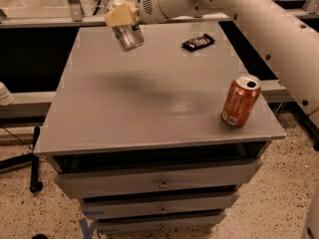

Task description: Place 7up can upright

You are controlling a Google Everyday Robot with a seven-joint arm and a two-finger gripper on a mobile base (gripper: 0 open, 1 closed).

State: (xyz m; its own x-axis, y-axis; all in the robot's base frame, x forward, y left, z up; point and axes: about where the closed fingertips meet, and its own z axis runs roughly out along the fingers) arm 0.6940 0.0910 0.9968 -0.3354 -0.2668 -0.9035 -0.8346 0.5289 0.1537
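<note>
My gripper (pixel 121 17) is high over the far left part of the grey cabinet top (pixel 149 98). Its tan fingers (pixel 119 15) are shut on the 7up can (pixel 127 34), a silvery can held clear of the surface and tilted, its lower end towards me. The can's shadow lies on the top below it. The white arm reaches in from the upper right.
An orange-red can (pixel 240 100) stands upright near the right front corner. A dark candy bar (pixel 198 42) lies at the back right. Drawers (pixel 159 183) face me below the top. A rail and dark gap lie behind and to the left.
</note>
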